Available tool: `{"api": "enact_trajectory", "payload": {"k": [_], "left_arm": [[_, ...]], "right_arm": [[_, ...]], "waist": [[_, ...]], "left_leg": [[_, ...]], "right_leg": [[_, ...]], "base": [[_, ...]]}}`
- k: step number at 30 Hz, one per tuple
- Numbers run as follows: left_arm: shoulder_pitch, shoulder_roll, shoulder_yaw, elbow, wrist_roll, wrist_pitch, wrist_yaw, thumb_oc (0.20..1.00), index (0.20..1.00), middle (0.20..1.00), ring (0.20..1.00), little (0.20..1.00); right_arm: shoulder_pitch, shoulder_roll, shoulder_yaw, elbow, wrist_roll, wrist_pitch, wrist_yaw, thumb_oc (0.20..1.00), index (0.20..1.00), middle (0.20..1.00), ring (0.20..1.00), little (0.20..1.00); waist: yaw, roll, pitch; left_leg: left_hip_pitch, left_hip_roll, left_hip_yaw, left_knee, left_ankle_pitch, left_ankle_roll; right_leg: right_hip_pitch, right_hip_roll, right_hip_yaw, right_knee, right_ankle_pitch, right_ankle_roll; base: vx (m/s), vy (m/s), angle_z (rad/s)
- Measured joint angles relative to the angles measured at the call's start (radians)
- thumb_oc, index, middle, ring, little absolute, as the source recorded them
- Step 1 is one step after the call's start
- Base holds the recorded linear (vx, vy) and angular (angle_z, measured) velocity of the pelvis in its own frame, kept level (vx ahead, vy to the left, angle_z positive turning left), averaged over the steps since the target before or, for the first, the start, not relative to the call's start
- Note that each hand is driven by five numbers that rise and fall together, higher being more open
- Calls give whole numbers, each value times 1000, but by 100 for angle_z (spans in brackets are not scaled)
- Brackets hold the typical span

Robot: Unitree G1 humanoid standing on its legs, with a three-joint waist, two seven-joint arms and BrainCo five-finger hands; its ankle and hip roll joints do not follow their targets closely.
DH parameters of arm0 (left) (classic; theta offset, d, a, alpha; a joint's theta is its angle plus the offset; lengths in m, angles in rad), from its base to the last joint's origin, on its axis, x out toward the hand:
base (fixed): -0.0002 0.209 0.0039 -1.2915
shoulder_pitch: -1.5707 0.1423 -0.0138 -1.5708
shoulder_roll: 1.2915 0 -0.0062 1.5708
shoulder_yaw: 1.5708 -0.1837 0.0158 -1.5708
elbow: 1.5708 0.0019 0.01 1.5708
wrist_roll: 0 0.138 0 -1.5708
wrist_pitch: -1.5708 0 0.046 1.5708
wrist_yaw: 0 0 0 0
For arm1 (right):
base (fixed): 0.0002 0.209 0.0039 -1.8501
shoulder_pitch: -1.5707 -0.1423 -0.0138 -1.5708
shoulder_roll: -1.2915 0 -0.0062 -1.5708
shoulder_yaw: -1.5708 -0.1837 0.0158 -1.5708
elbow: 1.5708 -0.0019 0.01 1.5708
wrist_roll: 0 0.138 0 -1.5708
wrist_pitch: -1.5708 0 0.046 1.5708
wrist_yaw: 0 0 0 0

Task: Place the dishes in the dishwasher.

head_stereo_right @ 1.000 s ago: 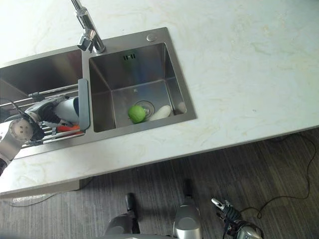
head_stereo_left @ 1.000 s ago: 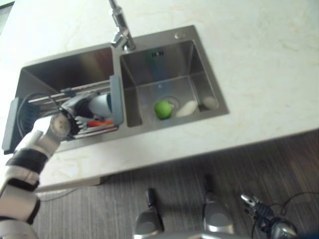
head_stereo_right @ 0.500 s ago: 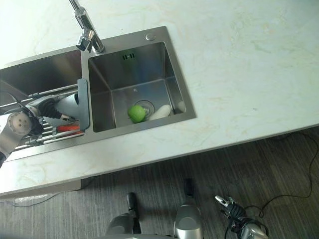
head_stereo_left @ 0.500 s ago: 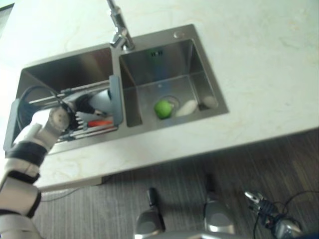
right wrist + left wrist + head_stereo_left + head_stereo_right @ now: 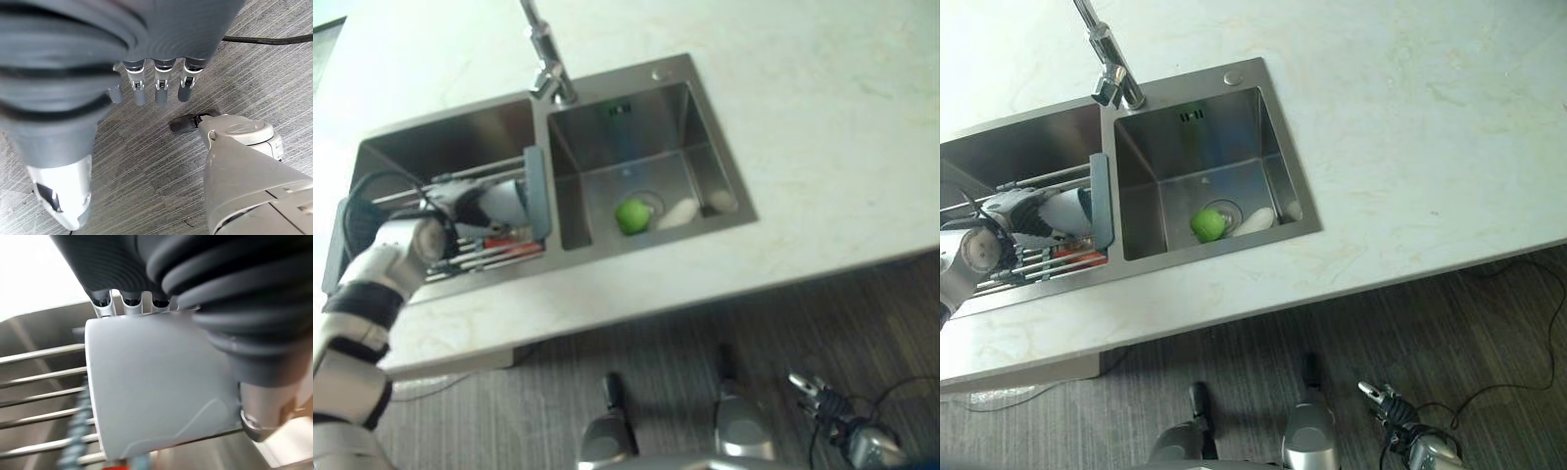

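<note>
Left eye view: the left hand [image 5: 460, 204] is closed round a white cup [image 5: 504, 203] over the rack [image 5: 494, 257] in the sink's left basin. Left wrist view: a slip onto the bars is judged possible. Right wrist view: the right hand [image 5: 146, 83] hangs relaxed, empty.

Both eye views look steeply down from well above on the same sink [image 5: 646, 157] and pale surface [image 5: 1410, 117], while each wrist view looks along its own hand from very close
</note>
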Motion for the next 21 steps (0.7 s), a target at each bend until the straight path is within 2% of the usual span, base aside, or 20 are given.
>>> {"api": "enact_trajectory", "payload": {"k": [3,7,10,15,17,21], "left_arm": [[50,44,48,27,5,35,78,200,200,200,200,200],[156,59,112,-18,5,32,93,200,200,200,200,200],[203,95,114,-82,5,29,114,200,200,200,200,200],[256,126,168,-129,-18,8,175,200,200,200,200,200],[312,130,236,-199,-52,-17,223,200,200,200,200,200],[431,141,340,-396,-109,-36,307,200,200,200,200,200]], "right_arm": [[5,4,0,-1,0,0,-2,1000,1000,1000,1000,1000],[12,5,-1,0,0,-1,-3,1000,1000,1000,1000,1000],[25,5,-5,1,-1,1,-3,1000,1000,1000,1000,1000],[45,13,-23,33,-14,3,-1,1000,1000,1000,1000,1000],[56,35,-41,44,-23,2,-1,1000,1000,1000,1000,1000],[117,81,-49,76,-53,0,0,1000,1000,1000,1000,1000]], "waist": [[4,0,-10],[12,-1,-42],[29,1,-53],[45,19,-95],[53,23,-107],[92,29,-198]], "left_leg": [[3,0,1,0,0,0],[3,0,1,0,0,0],[7,0,-1,0,1,1],[14,-3,-4,-6,1,2],[31,-3,-10,-6,0,2],[29,-3,-32,-7,-12,13]], "right_leg": [[3,0,0,0,1,-1],[3,-1,-1,0,1,-1],[8,-2,-3,0,1,-2],[19,-6,-11,0,0,-1],[42,-5,-18,0,-4,-1],[57,-7,-42,-5,-18,2]], "base": [[0,0,0],[0,0,0],[10,-5,1],[46,-29,3],[61,-51,10],[59,-80,18]]}}
